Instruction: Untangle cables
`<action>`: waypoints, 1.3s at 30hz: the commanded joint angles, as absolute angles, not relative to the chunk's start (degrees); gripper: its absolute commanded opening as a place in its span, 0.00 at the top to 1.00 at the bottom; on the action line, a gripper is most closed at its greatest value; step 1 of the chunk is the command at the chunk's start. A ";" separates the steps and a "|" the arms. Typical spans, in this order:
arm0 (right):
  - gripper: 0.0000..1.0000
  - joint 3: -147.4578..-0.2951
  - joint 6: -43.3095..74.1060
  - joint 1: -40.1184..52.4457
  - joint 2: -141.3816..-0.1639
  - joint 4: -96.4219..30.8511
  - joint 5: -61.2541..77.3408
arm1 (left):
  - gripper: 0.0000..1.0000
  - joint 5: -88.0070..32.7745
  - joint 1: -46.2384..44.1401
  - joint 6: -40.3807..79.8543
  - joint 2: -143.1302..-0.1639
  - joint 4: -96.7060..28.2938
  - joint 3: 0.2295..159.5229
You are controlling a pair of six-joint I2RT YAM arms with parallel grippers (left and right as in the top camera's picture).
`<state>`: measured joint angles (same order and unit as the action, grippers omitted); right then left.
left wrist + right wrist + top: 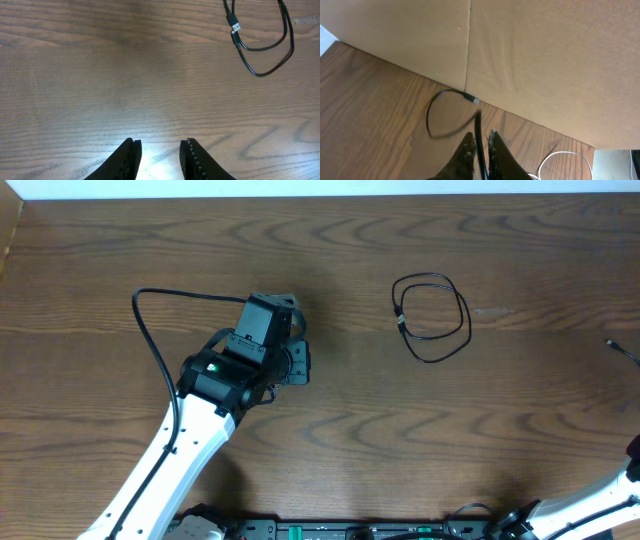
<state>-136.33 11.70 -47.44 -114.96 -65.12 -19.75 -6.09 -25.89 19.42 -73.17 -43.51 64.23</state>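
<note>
Pulling the cords apart, I judge: the right tool (480, 147) clamps the black cord (478, 127), with the white cord (560, 153) at its three o'clock. The left tool (160, 155), apart and empty, probably reaches next for the coiled cable (401, 319) at its two o'clock.

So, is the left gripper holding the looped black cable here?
No, in its wrist view the left gripper stands open and empty, and the black cable lies apart from it at the upper right.
</note>
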 commanded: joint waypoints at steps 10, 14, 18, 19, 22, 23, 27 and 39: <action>0.95 -123.90 11.97 -48.80 -115.46 -62.30 -22.37 | 0.69 -6.39 -26.09 18.50 -72.23 -43.22 63.96; 0.91 -121.10 11.97 -49.15 -115.46 -61.39 -22.35 | 0.69 -6.39 -26.09 18.50 -72.23 -43.22 63.96; 0.84 -118.13 12.21 -49.19 -115.46 -61.28 -20.86 | 0.69 -6.39 -26.13 18.52 -72.23 -43.20 63.96; 0.81 -117.23 12.23 -49.19 -115.46 -61.30 -20.18 | 0.69 -6.39 -26.13 18.52 -72.23 -43.20 63.96; 0.75 -113.32 15.14 -49.12 -115.46 -62.17 -19.79 | 0.69 -6.39 -26.13 18.52 -72.23 -43.22 63.96; 0.75 -111.44 16.14 -49.12 -115.46 -62.17 -19.79 | 0.69 -6.42 -26.13 18.52 -72.23 -43.22 63.96; 0.75 -104.05 20.60 -49.19 -115.46 -61.60 -20.95 | 0.69 -6.42 -26.13 18.52 -72.23 -43.24 63.96; 0.61 -91.02 25.74 -49.84 -115.46 -56.07 -29.82 | 0.69 -6.39 -26.13 18.50 -72.23 -44.75 63.96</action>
